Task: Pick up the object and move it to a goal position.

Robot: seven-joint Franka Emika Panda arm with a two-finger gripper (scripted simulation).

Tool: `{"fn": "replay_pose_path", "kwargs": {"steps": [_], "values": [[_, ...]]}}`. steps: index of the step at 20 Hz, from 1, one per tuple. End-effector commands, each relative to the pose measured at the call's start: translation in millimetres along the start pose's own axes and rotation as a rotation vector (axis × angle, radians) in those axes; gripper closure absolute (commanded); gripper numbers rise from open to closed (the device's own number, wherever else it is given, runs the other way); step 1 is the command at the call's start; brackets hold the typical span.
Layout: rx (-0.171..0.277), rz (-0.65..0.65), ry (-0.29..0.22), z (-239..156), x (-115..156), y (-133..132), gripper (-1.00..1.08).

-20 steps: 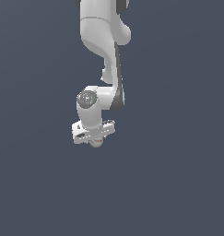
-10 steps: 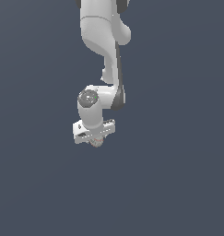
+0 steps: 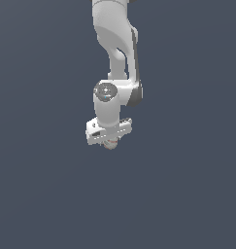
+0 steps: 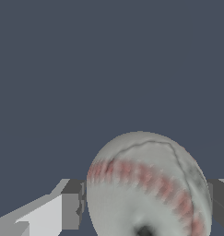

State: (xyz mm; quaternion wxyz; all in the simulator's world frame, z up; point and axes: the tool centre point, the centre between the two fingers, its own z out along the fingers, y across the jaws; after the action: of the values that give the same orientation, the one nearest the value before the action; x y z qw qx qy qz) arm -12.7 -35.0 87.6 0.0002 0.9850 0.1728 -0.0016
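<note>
Near the middle of the exterior view, a single white robot arm (image 3: 114,53) hangs down from the top edge against a plain dark blue-grey background with no visible table edge or marker. Its gripper (image 3: 109,141) points downward at the arm's lowest end, and directly beneath the flat white hand a small rounded whitish shape with a hint of red peeks out: the ball (image 3: 109,144), tucked between the fingers rather than lying apart from them. From this angle the fingers themselves are mostly hidden by the hand, so the width of the opening cannot be read here. Moving to the wrist view, the ball (image 4: 148,186) fills the lower middle of the picture, whitish-grey with a curved band of faint red stitch marks across it. A dark grey finger pad (image 4: 72,205) sits against one side of it and a second pad appears at the opposite side, so the gripper (image 4: 148,207) looks closed on the ball with its fingers wide apart, gripping it across its middle. Being round, the ball has no long axis to line up. No goal marker shows in either view, so which way the carry should go cannot be told; the grasp appears done and the move to the goal remains.
</note>
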Motion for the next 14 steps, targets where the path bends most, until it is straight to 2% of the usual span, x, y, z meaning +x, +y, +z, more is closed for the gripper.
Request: {"fn": "replay_pose_path", "kwargs": {"steps": [1,9,14], "values": [[-0.001,-0.001,0.003,-18,2,-21,1.08],[-0.002,-0.002,0.003,-83,9,-98,1.08],[-0.002,-0.002,0.003,-116,14,-138,1.08]]}}
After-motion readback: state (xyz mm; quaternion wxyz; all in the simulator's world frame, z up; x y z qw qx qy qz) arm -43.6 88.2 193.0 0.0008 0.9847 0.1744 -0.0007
